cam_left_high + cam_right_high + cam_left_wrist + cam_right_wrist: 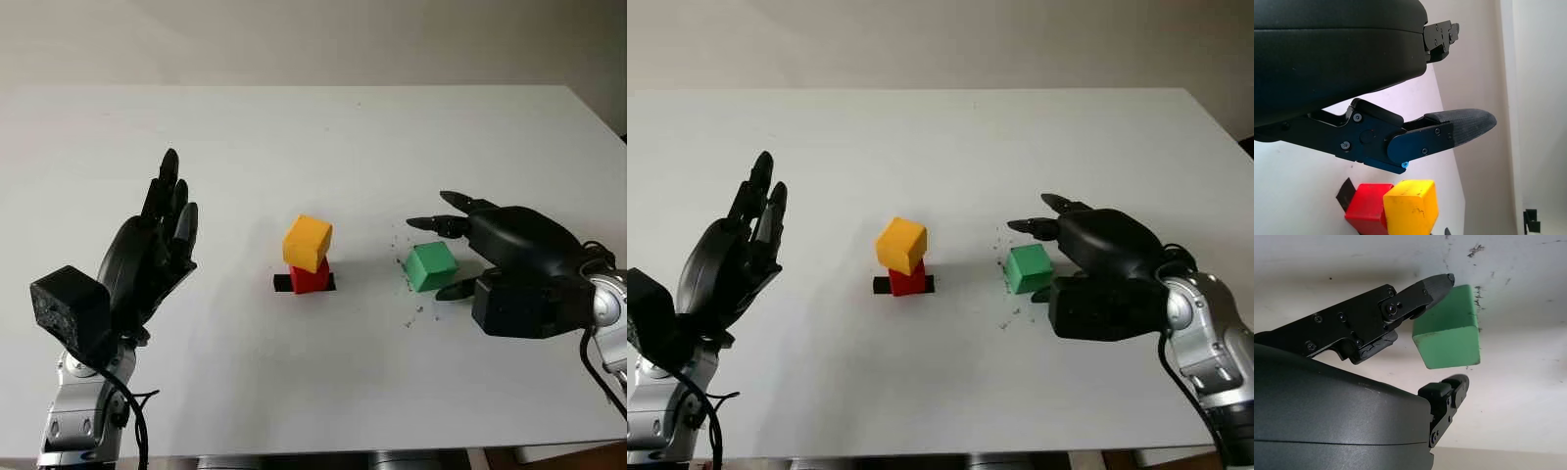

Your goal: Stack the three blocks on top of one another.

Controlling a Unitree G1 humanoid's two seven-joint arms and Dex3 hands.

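The yellow block [308, 242] sits on the red block [310, 278], turned slightly out of line with it; the red block stands on a black marker strip [283, 284] near the middle of the white table [313, 137], which appears to fix the stacking spot. Two of three blocks are thus stacked; the green block [430, 266] lies on the table to the right of the stack, apart from it.

The right hand [509, 259] is low at the green block with its fingers [1425, 293] on either side of it; one fingertip is at the block's top edge (contact cannot be confirmed), the other just short of its lower face; the block is bracketed, not yet pinched or lifted. This placement suits a side grasp.

The left hand [152, 245] is raised, open and holding nothing, well left of the stack.

Dark scuff specks [416, 311] mark the table around the green block; nothing stands between the green block and the stack; the skewed yellow block could make the final placement less stable.
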